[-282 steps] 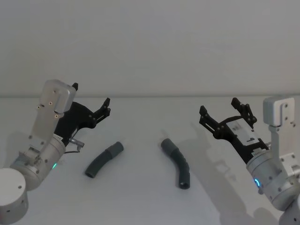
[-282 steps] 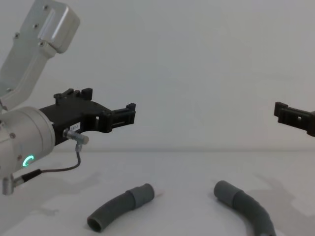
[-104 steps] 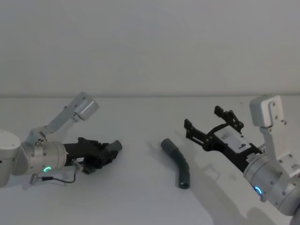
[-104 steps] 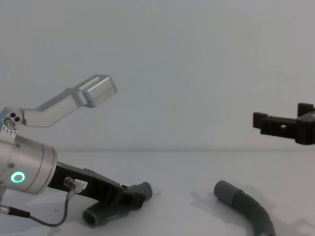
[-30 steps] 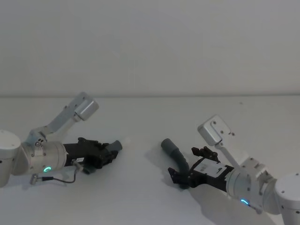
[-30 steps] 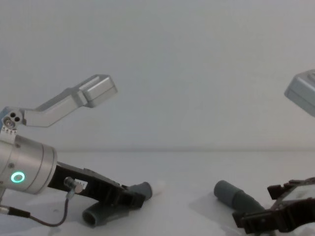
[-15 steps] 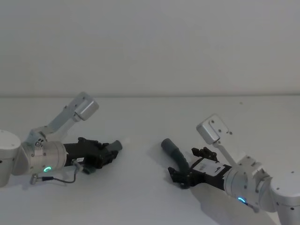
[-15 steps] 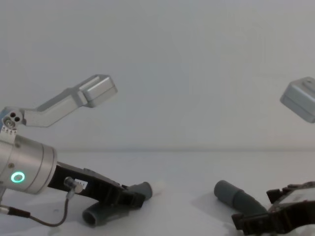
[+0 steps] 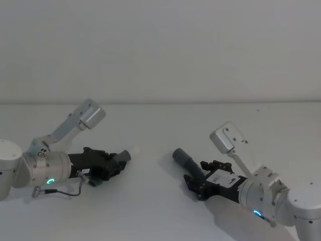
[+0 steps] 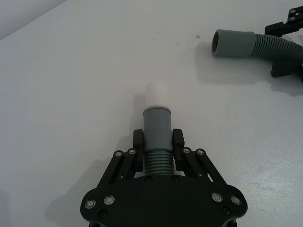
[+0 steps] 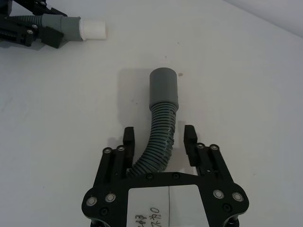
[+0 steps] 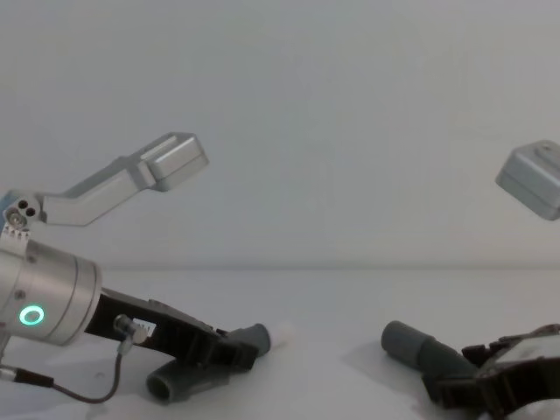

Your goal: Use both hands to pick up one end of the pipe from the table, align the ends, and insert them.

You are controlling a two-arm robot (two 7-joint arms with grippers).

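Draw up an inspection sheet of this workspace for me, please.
Surface: white table, flat and matte.
Job's things: white-tipped hose piece in the left tool; socket hose piece lying on the table, apart from it, not joined.
Clutter: nothing seen.
Grippers: left tool shut on the corrugated part behind the cuff; right tool open, fingers astride the socket hose piece, gaps on both sides.
Cables: thin cable looped at the left wrist.
Surroundings: plain pale wall behind.
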